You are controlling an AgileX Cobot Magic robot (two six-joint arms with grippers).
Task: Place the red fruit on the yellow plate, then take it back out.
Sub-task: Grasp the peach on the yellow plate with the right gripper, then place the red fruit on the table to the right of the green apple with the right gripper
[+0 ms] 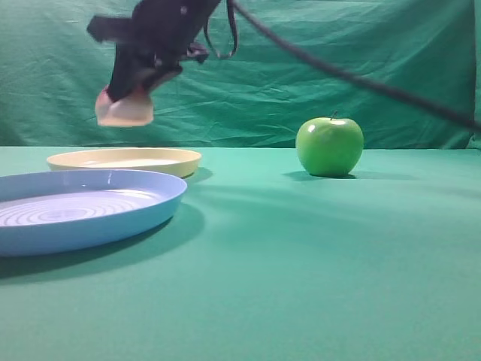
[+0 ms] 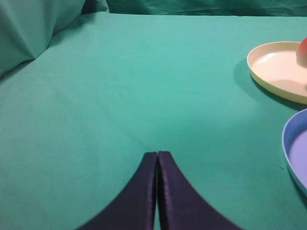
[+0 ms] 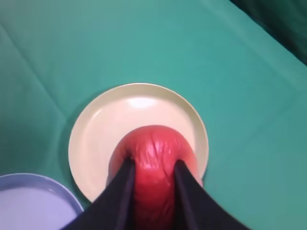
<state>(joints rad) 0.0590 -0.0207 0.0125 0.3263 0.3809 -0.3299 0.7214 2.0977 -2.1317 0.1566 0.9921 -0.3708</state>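
Green cloth covers the surface [image 1: 316,286] and hangs behind it; blue plate [image 1: 83,214] nearest, yellow plate [image 3: 96,129] just behind; green apple [image 1: 329,146] well apart; right pincer [image 3: 152,165] clamps the red fruit [image 3: 153,148] in the air above the yellow plate; left pincer [image 2: 157,154] is pressed together, holding nothing.

No text, label, brand, number or sign is being shown anywhere in the three views. Nothing readable is being carried by the yellow plate [image 3: 91,129], the blue plate [image 1: 45,226], the green apple [image 1: 329,147], the red fruit [image 3: 153,153] or the green cloth [image 1: 316,271].
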